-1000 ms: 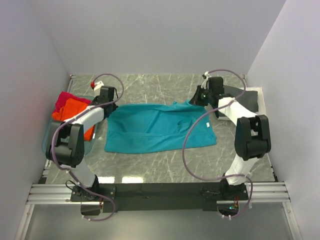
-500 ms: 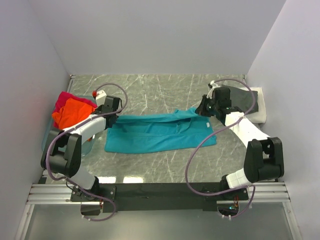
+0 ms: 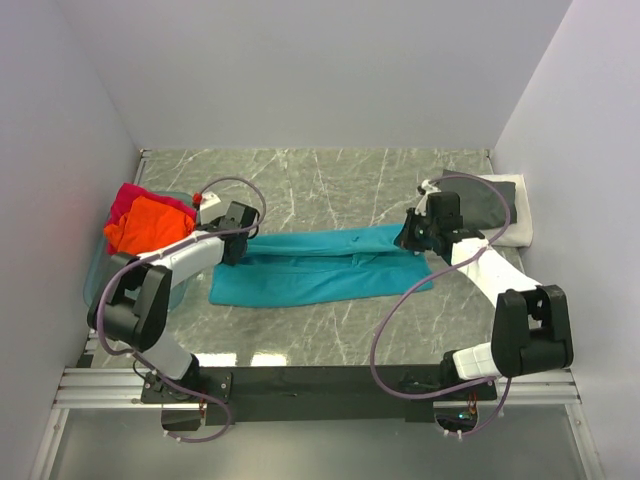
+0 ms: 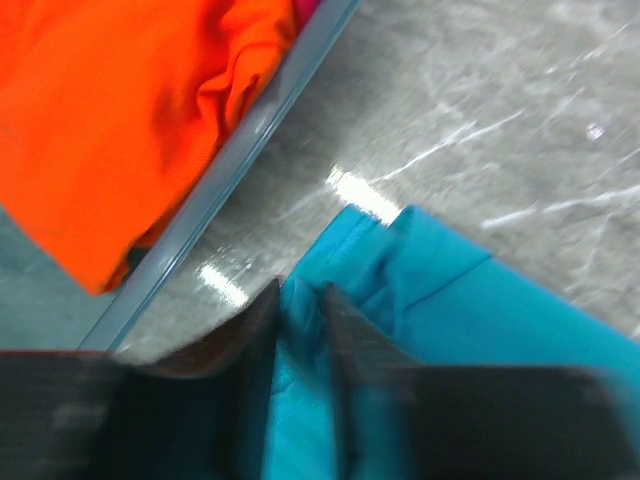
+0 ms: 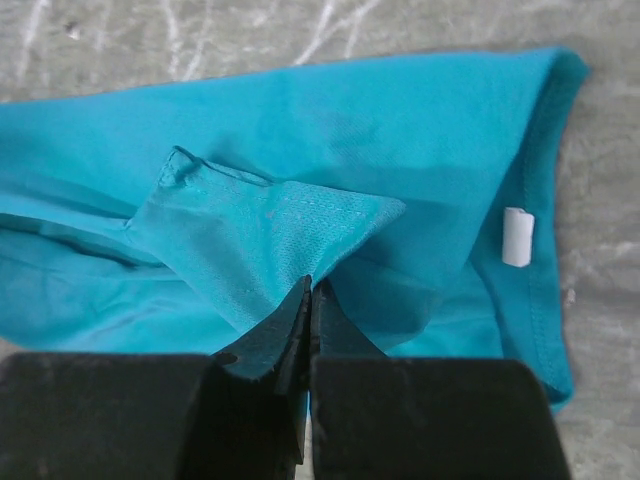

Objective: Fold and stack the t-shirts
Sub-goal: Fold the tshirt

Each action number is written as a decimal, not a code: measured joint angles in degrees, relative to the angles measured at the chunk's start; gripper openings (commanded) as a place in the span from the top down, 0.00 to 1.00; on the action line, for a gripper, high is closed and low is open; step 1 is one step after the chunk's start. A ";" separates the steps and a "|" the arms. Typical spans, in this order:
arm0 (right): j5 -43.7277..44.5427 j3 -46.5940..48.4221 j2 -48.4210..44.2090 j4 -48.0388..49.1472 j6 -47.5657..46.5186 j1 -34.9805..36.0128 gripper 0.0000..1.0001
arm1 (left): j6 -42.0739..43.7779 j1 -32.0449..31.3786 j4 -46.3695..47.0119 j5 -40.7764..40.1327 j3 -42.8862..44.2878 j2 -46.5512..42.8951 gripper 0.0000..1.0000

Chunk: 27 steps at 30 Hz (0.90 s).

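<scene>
The teal shirt (image 3: 320, 270) lies across the middle of the bench (image 3: 330, 180) as a narrow band, its long axis running left to right in the top view. Each claw sits at one end of the band's upper edge, so the cloth spreads from both claws toward the bottom of the frame, where the arm bases are. The left claw (image 3: 235, 250) is at the band's upper left corner. Its wrist view shows the fingers narrowly apart with a fold of teal between them (how firm the hold is, if they still grip it at all, I cannot tell). The right claw (image 3: 410, 238) is at the upper right corner, closed tight, and the edge of a stitched teal flap meets its tips in the wrist view, so it seems nipped there. Neither arm is nearer overall, since each has its own end. My guess is that the coming move is to let go of the cloth at both ends, now that the fold is laid over. The left arm bends at an elbow by the left edge and its forearm runs right to the claw. The right arm's elbow is at the lower right and its forearm slants up and left. The orange shirt (image 3: 145, 225) sits in the tub (image 3: 92, 272) at the left, and the grey shirt (image 3: 485, 200) lies folded at the upper right.
</scene>
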 measured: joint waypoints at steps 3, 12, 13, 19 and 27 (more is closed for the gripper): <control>1.55 -0.79 -0.02 -0.59 0.00 0.00 0.92 | -1.55 -1.27 -1.90 -1.27 -0.07 0.02 0.41; 6.54 -3.34 -4.70 -5.68 0.00 0.00 0.42 | -6.88 -8.13 -9.53 -1.11 -0.48 -9.03 0.13; 6.69 -3.34 -5.81 -5.88 0.02 0.00 0.42 | -6.91 -8.44 -9.53 -0.37 -0.37 -10.40 0.13; 4.57 0.68 -5.62 -5.29 0.24 0.90 0.43 | -4.76 -8.79 -5.49 5.70 2.80 -10.43 0.12; 0.87 9.51 8.57 -1.68 0.24 7.28 0.43 | -1.97 -9.90 3.10 18.18 7.80 2.95 0.12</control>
